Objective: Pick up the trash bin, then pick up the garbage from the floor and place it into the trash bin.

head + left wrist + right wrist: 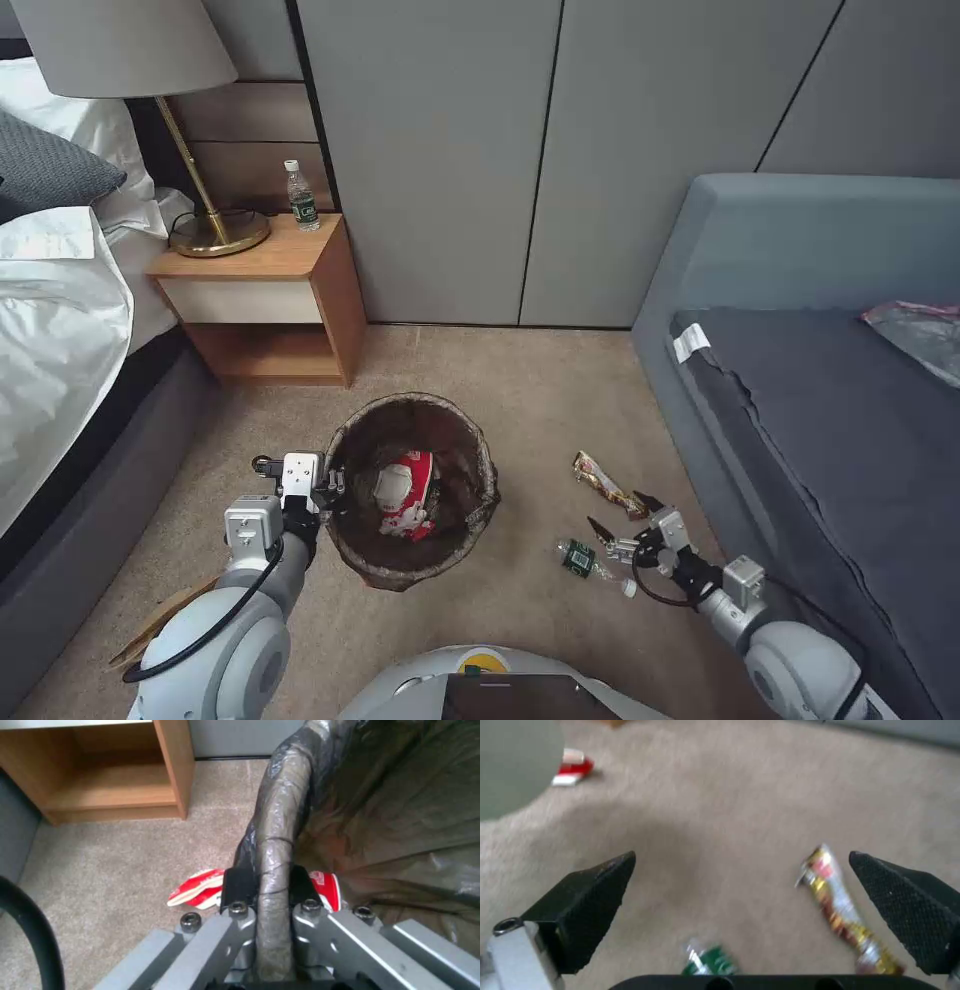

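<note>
Left tool (pixel 334 487): closed on the rim of the trash bin (pixel 412 488), one finger (pixel 238 887) outside the rim and the other inside, both pressing on the dark bag folded over it.
Trash bin: upright on the carpet, in front of the wooden nightstand (pixel 262 300) and between the bed (pixel 60 330) and the grey sofa (pixel 820 400).
Inside the bin: a red-white paper carton (pixel 405 495) lies on the bag (crumpled, it seems).
Second carton: in the left wrist view another red-white carton (pixel 196 893) lies on the carpet, just beside the bin wall on the outside.
Right tool (pixel 625 528): wide open and holding nothing, low over the carpet to the right of the bin, near the sofa base.
Snack wrapper (pixel 603 483): yellow and brown, flat on the carpet; in the right wrist view it lies (pixel 847 915) close to one finger (pixel 910 907) of the open right tool.
Bottle (pixel 590 562): clear with a green label, on its side on the carpet, just beside the right tool and between it and the bin.
Cardboard (pixel 160 622): a tan piece on the floor beside the left arm, near the bed.
Nightstand top: a brass lamp (pixel 190 150) and a standing water bottle (pixel 301 196).
</note>
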`<state>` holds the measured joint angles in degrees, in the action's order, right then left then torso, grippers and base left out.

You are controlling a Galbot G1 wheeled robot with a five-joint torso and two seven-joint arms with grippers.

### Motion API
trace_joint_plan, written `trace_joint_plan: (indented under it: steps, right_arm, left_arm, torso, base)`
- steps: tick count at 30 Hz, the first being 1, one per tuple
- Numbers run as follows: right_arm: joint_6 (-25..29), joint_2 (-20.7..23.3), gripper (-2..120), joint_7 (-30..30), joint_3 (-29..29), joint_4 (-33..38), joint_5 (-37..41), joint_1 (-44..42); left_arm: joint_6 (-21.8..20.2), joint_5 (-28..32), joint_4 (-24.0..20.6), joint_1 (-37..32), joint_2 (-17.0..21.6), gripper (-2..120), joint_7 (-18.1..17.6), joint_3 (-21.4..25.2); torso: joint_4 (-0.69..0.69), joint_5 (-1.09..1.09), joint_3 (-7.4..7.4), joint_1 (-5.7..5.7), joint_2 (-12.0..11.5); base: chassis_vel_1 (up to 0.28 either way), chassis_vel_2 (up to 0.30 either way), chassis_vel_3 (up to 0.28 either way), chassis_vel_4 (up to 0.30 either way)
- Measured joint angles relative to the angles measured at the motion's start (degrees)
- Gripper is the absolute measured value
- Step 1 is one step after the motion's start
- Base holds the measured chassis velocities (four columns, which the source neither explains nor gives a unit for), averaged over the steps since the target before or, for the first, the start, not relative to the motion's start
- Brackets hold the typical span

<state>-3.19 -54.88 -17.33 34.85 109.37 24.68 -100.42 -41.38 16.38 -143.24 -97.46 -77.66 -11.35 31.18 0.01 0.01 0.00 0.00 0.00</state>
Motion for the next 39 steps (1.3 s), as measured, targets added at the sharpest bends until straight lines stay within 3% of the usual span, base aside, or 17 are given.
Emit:
trace_joint_plan:
  steps: [12, 26, 39]
  right_arm:
    - [-7.64, 3.86, 100, -3.04, -5.88, -7.88, 3.37, 7.79]
    - [-8.80, 4.30, 100, -2.51, -13.30, -18.50, 3.52, 16.98]
    - [-8.55, 4.08, 100, -1.90, -18.74, -23.40, -0.66, 19.96]
  left_arm:
    - [0.00, -0.04, 0.00, -0.07, -0.05, 2, -0.04, 0.10]
    - [0.00, -0.19, 0.00, -0.38, -0.30, 2, -0.08, 0.24]
    - [0.06, -0.35, 0.00, 0.01, -0.51, 2, -0.07, -0.02]
  torso:
    - [-0.01, -0.01, 0.00, 0.00, 0.00]
    - [0.00, 0.00, 0.00, 0.00, 0.00]
    - [-0.01, -0.01, 0.00, 0.00, 0.00]
  base:
    - [0.000, 0.000, 0.000, 0.000]
    - [0.000, 0.000, 0.000, 0.000]
    - [0.000, 0.000, 0.000, 0.000]
